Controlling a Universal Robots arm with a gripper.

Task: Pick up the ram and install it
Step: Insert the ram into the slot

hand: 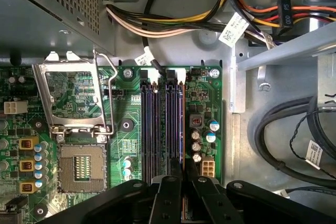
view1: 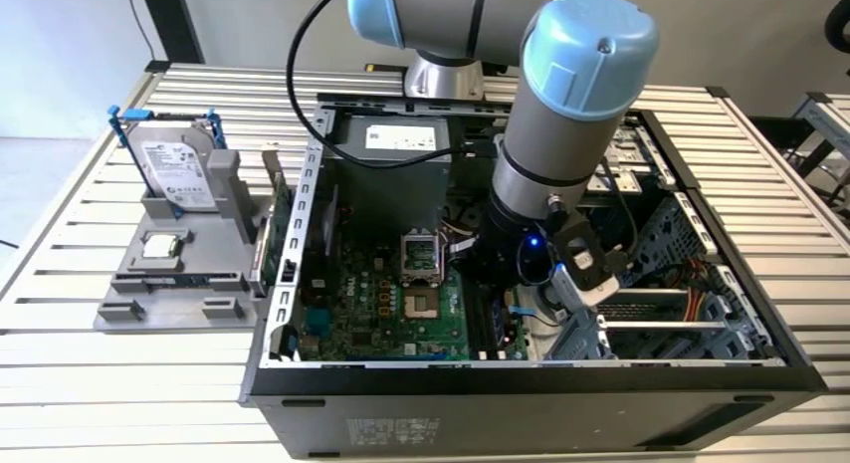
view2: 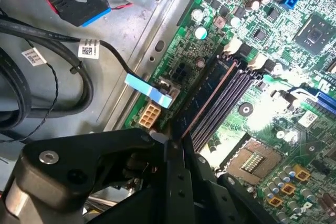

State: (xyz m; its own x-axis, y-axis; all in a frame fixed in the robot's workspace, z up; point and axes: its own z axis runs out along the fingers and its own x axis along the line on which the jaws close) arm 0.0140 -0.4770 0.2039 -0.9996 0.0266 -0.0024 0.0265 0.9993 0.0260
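Inside an open black computer case (view1: 531,383) lying on a slatted table (view1: 80,383), the robot arm (view1: 571,115) is reached down over the green motherboard (view1: 385,304). The gripper (hand: 184,182) is seen in both wrist views just above the memory slots (hand: 163,124), its two black fingers (hand: 170,192) drawn narrowly together on a thin upright board edge, taken to be the ram (hand: 184,169). In the second wrist view the ram (view2: 202,103) is seen as a dark strip with a copper-toned edge, lined up along the slot nearest the board's edge; whether it is fully seated cannot be told.

Beside the slots, the open processor socket (hand: 81,166) is shown with its metal retention frame (hand: 73,93) lifted. A bundle of coloured cables (hand: 168,22) is run across the case wall beyond the slots.

Toward the exterior view's left, a grey holder tray (view1: 159,294) is set on the table beside the case. A silver hard drive (view1: 179,164) with blue brackets is stood upright in it, and a small square processor chip (view1: 162,246) is laid flat just in front of the drive.
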